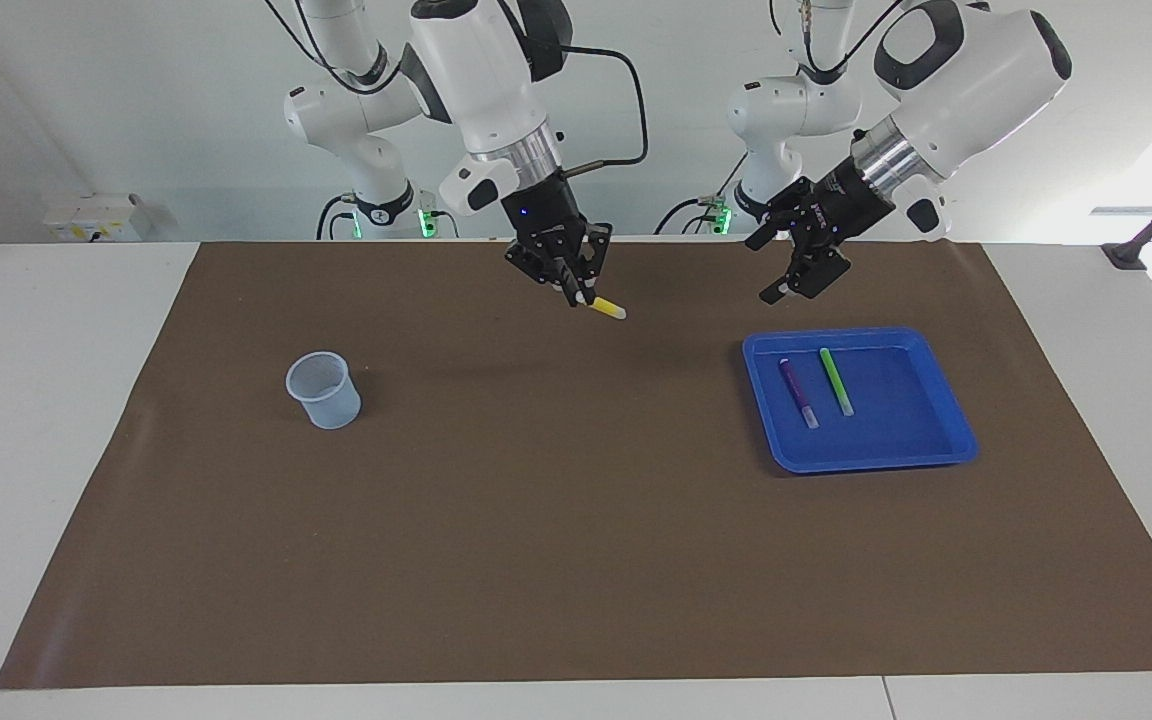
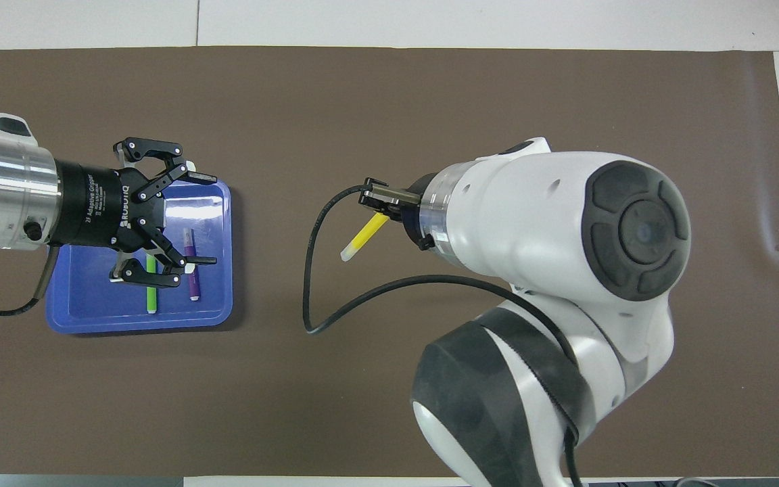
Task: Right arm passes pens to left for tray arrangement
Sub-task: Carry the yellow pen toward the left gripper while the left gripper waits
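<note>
**Mia:** Where is the yellow pen [image 1: 608, 309]?

**Ben:** The right gripper [image 1: 576, 295] has it. The two fingers are pinched tight on one end of the pen. The rest of the pen sticks out from the fingers, and its whitish end points away from the gripper.

**Mia:** Is the pen on the table?

**Ben:** No. It is up in the air, over the brown mat [image 1: 576, 560], about the middle of the table. It is between the cup [image 1: 323, 389] and the tray [image 1: 946, 440].

**Mia:** What about the other gripper?

**Ben:** The left gripper [image 1: 798, 268] is up in the air too. Its fingers are spread wide and it holds nothing. In the facing view it hangs over the mat, just at the edge of the tray that is nearer to the robots. The yellow pen is well apart from it.

**Mia:** Are there pens in the tray?

**Ben:** Yes, two. The purple pen [image 1: 798, 393] and the green pen [image 1: 836, 382] lie flat in the tray, side by side but not touching. The green one is closer to the left arm's end of the table.

**Mia:** And the cup?

**Ben:** The cup stands upright on the mat, toward the right arm's end of the table. I see no pen in it.
</note>
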{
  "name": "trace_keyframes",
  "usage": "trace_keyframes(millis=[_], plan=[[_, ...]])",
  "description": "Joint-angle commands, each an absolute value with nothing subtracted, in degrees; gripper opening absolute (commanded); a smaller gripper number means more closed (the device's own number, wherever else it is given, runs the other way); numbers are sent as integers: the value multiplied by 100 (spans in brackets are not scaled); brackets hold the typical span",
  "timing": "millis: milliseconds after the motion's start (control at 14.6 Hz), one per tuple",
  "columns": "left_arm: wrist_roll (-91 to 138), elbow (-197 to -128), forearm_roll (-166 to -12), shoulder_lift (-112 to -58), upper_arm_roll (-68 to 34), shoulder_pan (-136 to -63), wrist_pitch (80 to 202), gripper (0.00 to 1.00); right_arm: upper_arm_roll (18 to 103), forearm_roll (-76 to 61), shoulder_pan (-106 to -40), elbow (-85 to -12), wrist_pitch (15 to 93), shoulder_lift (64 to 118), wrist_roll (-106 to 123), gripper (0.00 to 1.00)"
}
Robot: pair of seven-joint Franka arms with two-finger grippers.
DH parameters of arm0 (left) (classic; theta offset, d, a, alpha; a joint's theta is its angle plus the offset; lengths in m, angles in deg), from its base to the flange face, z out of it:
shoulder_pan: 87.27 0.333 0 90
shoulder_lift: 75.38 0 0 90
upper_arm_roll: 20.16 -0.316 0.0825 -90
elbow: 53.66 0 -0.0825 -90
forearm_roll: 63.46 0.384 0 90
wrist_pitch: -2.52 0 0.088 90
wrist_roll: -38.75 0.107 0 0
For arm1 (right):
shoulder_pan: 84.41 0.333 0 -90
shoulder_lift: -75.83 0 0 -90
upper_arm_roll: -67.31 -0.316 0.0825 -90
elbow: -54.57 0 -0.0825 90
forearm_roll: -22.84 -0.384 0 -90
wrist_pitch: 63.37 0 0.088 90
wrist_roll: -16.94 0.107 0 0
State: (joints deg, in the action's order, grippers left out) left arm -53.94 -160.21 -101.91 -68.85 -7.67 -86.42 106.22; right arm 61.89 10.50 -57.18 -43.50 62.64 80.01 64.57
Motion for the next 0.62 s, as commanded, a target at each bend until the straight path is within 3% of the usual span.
trace_keyframes(millis=[0, 549], plan=[[-6229, -16387, -10651, -6799, -768, -8630, 10798, 100, 6204, 940, -5567, -4790, 7019, 7838, 7290, 0], [-6610, -16810, -11329, -7002, -768, -9113, 11879, 100, 6204, 412, -5206, -4966, 7646, 7829, 7917, 0]])
